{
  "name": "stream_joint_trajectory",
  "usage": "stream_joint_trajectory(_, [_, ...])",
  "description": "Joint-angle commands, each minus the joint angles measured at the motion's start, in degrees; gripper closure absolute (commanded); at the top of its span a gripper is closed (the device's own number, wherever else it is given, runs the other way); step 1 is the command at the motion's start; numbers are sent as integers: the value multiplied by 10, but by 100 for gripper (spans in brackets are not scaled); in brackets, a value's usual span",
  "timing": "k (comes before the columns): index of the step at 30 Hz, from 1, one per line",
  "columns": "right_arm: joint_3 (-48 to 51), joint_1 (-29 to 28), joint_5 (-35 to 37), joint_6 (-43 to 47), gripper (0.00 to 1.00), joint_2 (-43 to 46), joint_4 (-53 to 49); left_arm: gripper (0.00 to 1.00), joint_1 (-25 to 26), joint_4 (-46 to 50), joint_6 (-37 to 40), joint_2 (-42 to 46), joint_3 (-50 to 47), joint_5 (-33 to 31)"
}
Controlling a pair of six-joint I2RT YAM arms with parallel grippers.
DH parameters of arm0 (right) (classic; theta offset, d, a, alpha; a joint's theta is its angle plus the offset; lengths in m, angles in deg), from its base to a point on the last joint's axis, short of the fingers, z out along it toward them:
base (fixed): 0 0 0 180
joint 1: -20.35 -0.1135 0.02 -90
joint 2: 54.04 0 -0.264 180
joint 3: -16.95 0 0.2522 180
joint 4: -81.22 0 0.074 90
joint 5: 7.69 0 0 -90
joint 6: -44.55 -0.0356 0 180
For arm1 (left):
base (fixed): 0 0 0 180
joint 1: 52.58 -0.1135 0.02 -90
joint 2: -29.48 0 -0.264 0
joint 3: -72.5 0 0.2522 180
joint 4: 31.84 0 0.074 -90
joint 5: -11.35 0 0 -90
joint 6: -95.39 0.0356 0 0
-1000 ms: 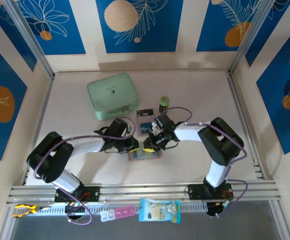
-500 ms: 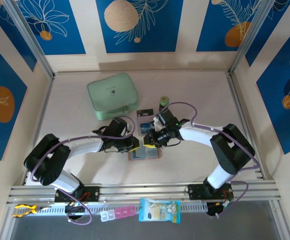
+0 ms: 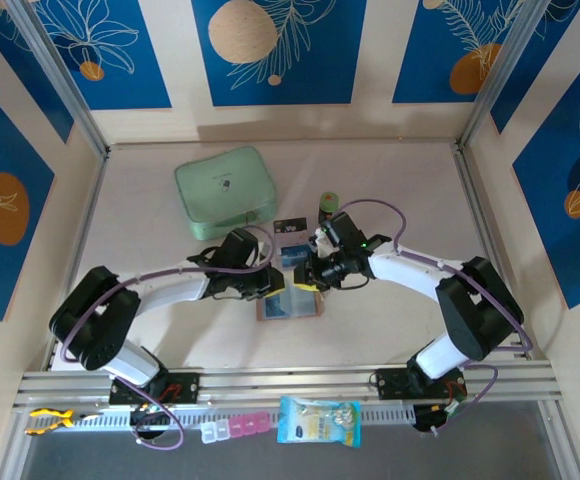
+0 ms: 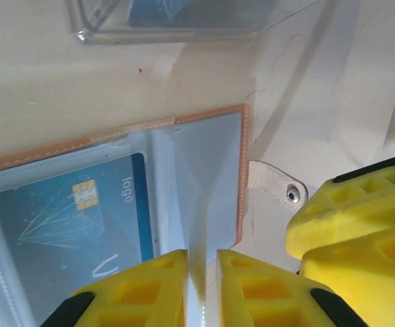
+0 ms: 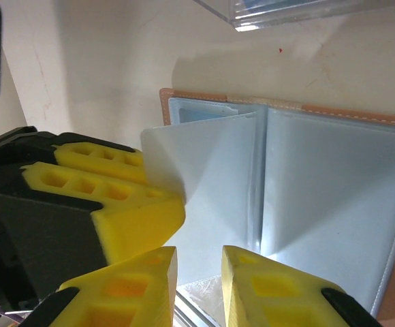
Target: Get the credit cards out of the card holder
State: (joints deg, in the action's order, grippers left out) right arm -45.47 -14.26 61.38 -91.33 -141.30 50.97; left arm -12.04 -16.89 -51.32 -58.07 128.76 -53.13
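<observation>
The tan card holder (image 3: 292,306) lies open on the table, grey plastic pockets up. A light blue credit card (image 4: 68,218) with a chip sits in its left pocket. My left gripper (image 4: 202,272) is slightly open around a raised clear pocket leaf (image 5: 204,160), not yet gripping it. My right gripper (image 5: 199,272) hovers at the holder's edge (image 5: 340,191), fingers slightly open with nothing clearly between them. One of its yellow fingers (image 4: 347,218) sits beside the snap tab. A black credit card (image 3: 290,226) lies on the table behind both grippers (image 3: 273,290) (image 3: 305,283).
A clear plastic box (image 3: 295,256) with blue contents sits just behind the holder. A small green bottle (image 3: 328,207) stands to its right. The mint-green zip case (image 3: 225,190) lies at the back left. Rails run along the near table edge (image 3: 290,380).
The right arm's elbow has swung outward to the right while its gripper stayed by the holder. The left arm has barely moved.
</observation>
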Motion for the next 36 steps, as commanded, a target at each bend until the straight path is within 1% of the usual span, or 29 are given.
stream_joint_trajectory(1, [4,5,2,8,75,21,-24,82,9,-2,4,-18,22,16])
stream_joint_trajectory(17, [31,34,7,10,76,81,-49,82,38,-32,-1,-94,81,36])
stream_joint_trajectory(22, [40,40,10,10,75,100,-56,80,45,-37,-3,-117,99,41])
stream_joint_trajectory(32, [50,47,13,9,75,120,-63,74,51,-28,2,-128,124,40])
stream_joint_trajectory(36, [51,47,12,8,75,121,-62,73,51,-23,4,-126,122,39])
